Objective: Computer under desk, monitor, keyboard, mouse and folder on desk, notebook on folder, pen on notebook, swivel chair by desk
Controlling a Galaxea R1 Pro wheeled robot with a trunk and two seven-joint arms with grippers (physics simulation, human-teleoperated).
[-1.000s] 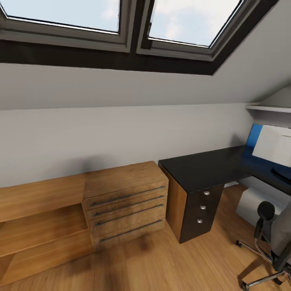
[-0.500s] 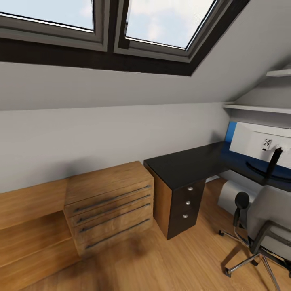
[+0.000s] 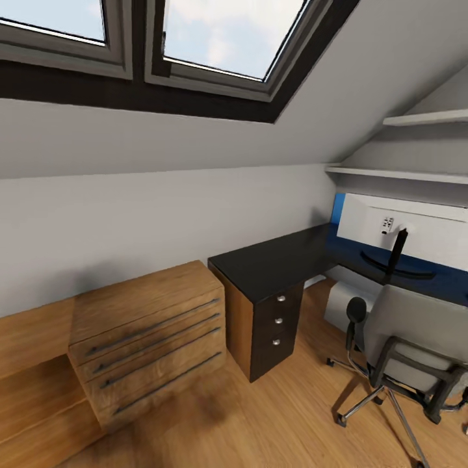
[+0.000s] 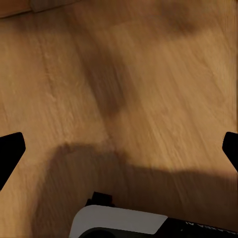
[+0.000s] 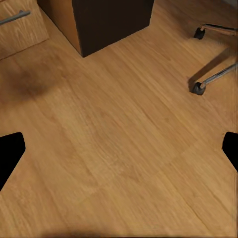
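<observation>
Firstly, left gripper (image 4: 119,148): two dark fingertips (image 4: 11,148) sit at opposite edges of the left wrist view, spread wide, holding nothing and touching nothing.
Right gripper (image 5: 119,148): two dark fingertips (image 5: 10,151) likewise stand far apart at the edges of the right wrist view, with nothing between them.
Below the left gripper: bare wooden floor (image 4: 148,74) with a soft shadow, and a white and black part of the robot's body (image 4: 119,220) at the near edge.
Below the right gripper: wooden floor, one dark corner of the desk's drawer unit (image 5: 111,20), and two chair legs with casters (image 5: 199,88).
Desk (image 3: 279,260): one, black-topped, set against the low wall under the sloping ceiling; its drawer unit (image 3: 276,322) shows three drawers with three round knobs.
Monitor (image 3: 409,231): one, white-backed, standing on the desk's far right part on a dark stand, its back turned to the camera.
Computer (image 3: 348,302): one pale box on the floor under the desk, partly hidden by the chair.
Swivel chair (image 3: 406,354): one, grey with a dark frame, just in front of the desk near the monitor; whether anything lies on its seat cannot be told.
Wooden dresser (image 3: 146,344): one, with four long drawer handles, just left of the desk.
Shelves (image 3: 422,146): two, white, above the monitor.
Skylights (image 3: 227,32): two panes in the slope.
</observation>
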